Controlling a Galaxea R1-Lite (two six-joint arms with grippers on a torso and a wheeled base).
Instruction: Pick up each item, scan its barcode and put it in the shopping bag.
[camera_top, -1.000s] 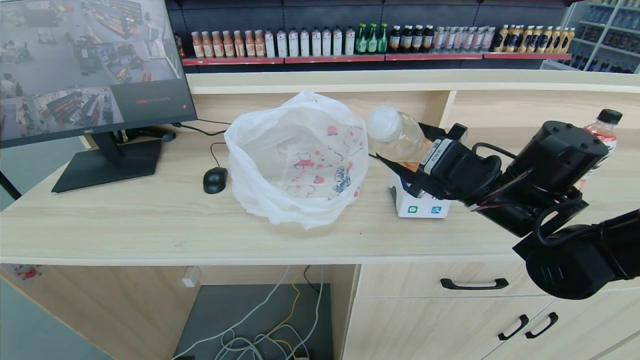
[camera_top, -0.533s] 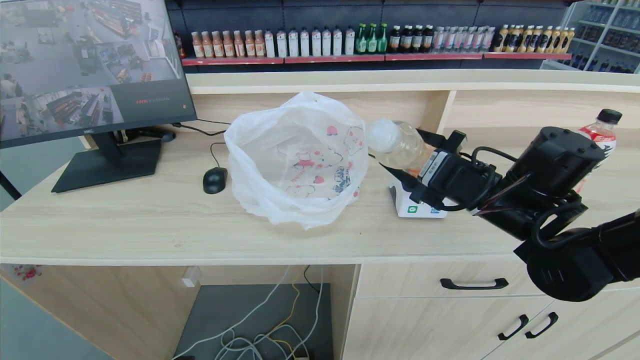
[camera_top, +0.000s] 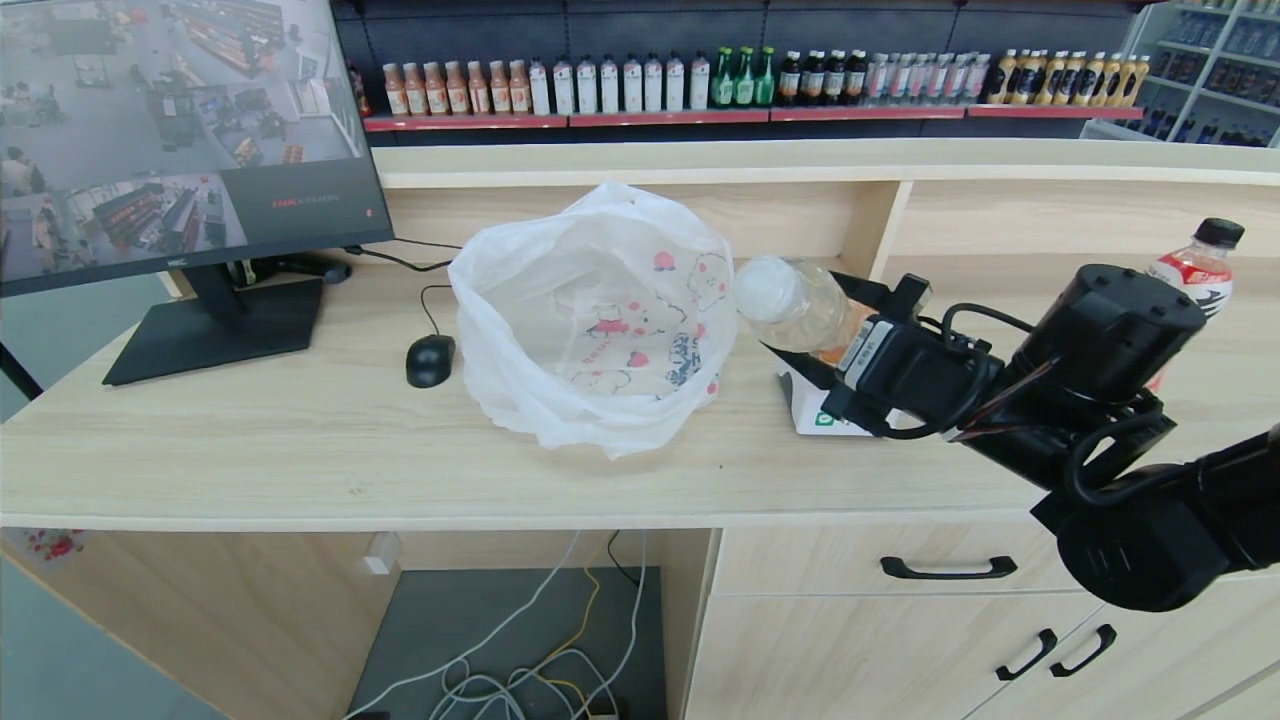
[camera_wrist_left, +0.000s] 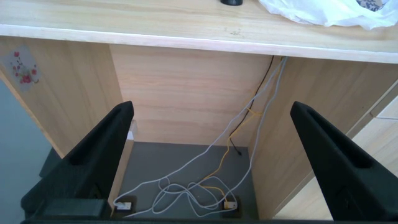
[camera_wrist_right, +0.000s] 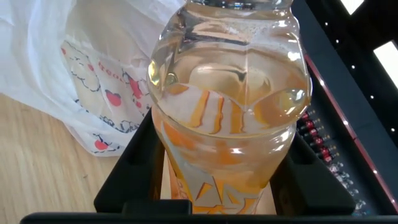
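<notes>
Bottle (camera_top: 795, 300) sits clamped sideways in right tool (camera_top: 817, 325) over the scanner (camera_top: 812, 417), beside the shopping bag (camera_top: 590, 310); left tool (camera_wrist_left: 211, 109) gapes.

The right tool (camera_top: 800, 311) and bottle (camera_top: 790, 288) hide most of the scanner (camera_top: 808, 411).

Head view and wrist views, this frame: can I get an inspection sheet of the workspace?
Surface: light wooden counter, no spills seen.
Job's things: open shopping bag mid-counter; clear bottle tilted above the white scanner box; red-labelled bottle upright far right.
Clutter: monitor and mouse on the robot's left.
Claws: right claw shut on the clear bottle; left claw open, low, facing under the counter.
Cables: mouse cable on the counter; loose cables on the floor underneath.
Surroundings: drink shelves behind; drawers below.
</notes>
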